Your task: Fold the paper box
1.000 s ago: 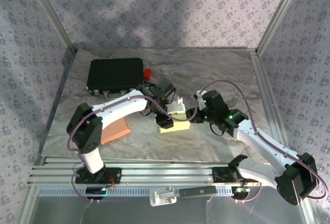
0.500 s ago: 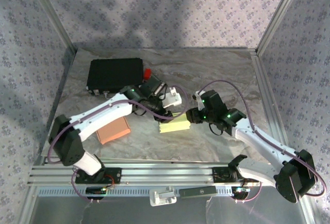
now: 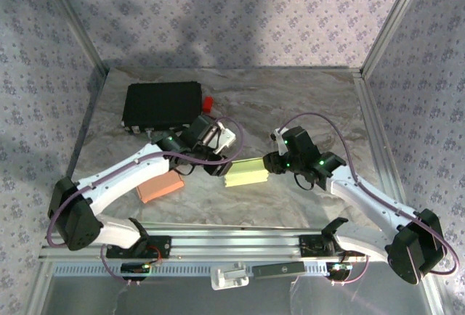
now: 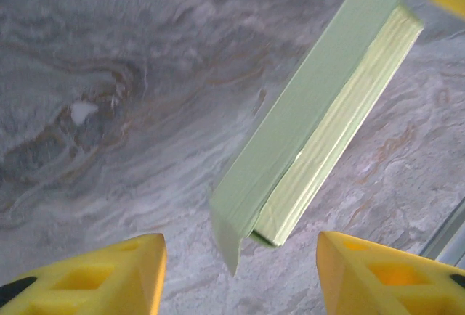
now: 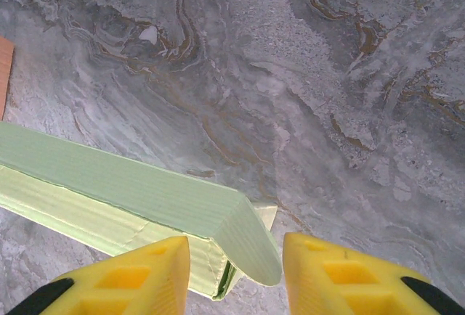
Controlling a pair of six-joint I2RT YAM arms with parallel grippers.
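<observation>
The pale green paper box (image 3: 247, 173) lies flattened and long on the marbled table sheet, between the two grippers. In the left wrist view the paper box (image 4: 312, 126) stretches away, a loose flap (image 4: 231, 236) hanging at its near end. My left gripper (image 4: 240, 257) is open, just short of that end, touching nothing; from above the left gripper (image 3: 218, 165) is at the box's left end. My right gripper (image 5: 236, 257) hovers above the box's right end (image 5: 240, 231). Its fingers (image 5: 341, 275) are open, with a narrow gap left above the curled end flap.
A black case (image 3: 161, 106) with a small red part (image 3: 208, 102) sits at the back left. An orange-brown flat piece (image 3: 161, 186) lies left of the box. The aluminium rail (image 3: 218, 242) runs along the near edge, and patterned walls close in the sides.
My left arm has swung back and to the left, taking its gripper off the top of the box to its left end. The right gripper's jaws have narrowed above the box's right end.
</observation>
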